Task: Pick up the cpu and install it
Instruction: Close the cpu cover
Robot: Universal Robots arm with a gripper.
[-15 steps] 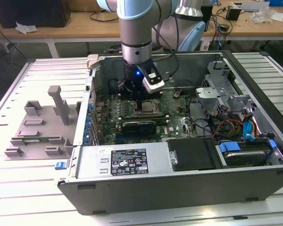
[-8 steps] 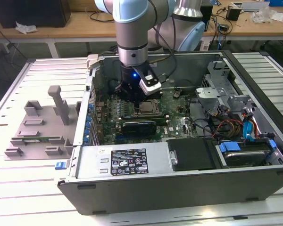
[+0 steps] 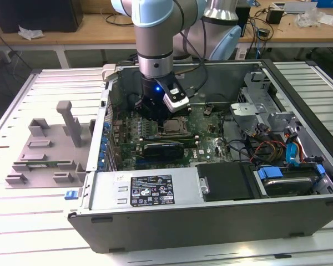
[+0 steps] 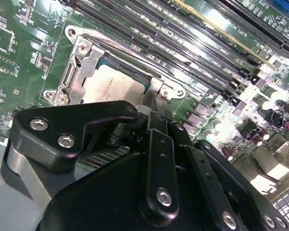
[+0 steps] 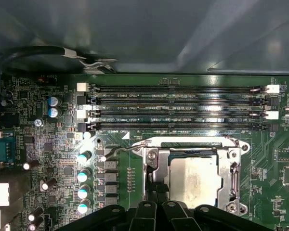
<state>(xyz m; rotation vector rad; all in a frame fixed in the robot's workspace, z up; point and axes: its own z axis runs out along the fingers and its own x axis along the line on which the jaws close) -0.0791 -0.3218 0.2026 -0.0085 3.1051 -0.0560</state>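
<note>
Silver-topped cpu (image 5: 192, 179) lies flat in the socket frame (image 5: 233, 168), lid up. It is square, so no long axis, with edges parallel to the memory slots (image 5: 178, 126). Gripper (image 5: 159, 188) sits at its edge, fingers drawn together, holding nothing.
</note>
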